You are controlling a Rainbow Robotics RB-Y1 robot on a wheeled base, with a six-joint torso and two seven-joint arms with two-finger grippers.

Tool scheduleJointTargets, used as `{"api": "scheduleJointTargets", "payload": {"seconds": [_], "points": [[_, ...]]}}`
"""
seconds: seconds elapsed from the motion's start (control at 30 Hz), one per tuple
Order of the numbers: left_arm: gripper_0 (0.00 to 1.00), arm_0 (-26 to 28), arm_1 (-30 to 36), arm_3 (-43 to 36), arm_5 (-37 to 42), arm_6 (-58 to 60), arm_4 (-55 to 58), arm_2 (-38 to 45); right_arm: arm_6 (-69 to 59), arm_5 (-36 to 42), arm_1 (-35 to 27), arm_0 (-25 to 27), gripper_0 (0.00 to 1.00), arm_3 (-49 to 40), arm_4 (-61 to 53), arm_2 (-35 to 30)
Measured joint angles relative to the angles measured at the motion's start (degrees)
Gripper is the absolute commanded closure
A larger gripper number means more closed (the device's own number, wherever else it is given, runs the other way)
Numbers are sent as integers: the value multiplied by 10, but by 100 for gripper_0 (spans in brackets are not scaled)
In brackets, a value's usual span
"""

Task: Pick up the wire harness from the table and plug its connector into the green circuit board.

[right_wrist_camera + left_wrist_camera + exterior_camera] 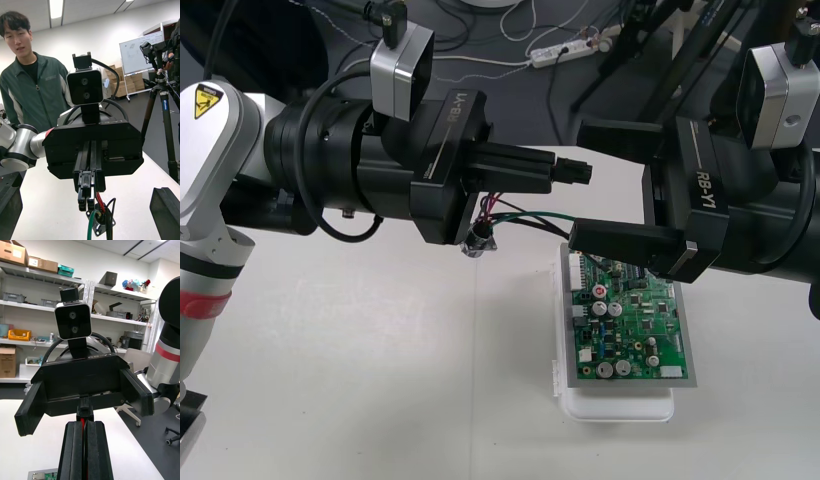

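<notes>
Left gripper point(550, 168), mid-frame, is pinching the light, floppy wire harness point(502, 208) behind its rigid plug point(574, 172), socket point(478, 243) dangling below; right gripper point(580, 185) is hovering spread wide just above the green circuit board point(630, 320); plug body is looking the safest hold.

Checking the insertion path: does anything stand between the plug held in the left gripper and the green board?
Yes. The right gripper is open and faces the left gripper. One of its fingers lies across the far edge of the green board, between the plug and the board.
</notes>
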Motion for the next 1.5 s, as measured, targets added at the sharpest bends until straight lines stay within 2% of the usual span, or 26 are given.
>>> {"api": "scheduleJointTargets", "payload": {"seconds": [0.5,0.8,1.07,1.17,1.4,1.5], "points": [[100,58,2,0,-7,-50,0,39,0,1,0,0,0,0,0,0],[100,99,28,0,-33,-51,0,67,0,0,0,1,0,0,0,-1],[100,123,56,21,-60,-59,0,77,0,-61,0,3,0,0,23,-38],[100,124,59,56,-78,-101,0,77,0,-87,0,3,0,0,31,-52],[100,124,59,133,-122,-296,0,77,0,-151,0,3,0,0,59,-82],[100,124,59,157,-138,-310,0,77,0,-171,0,4,0,0,73,-92]]}}
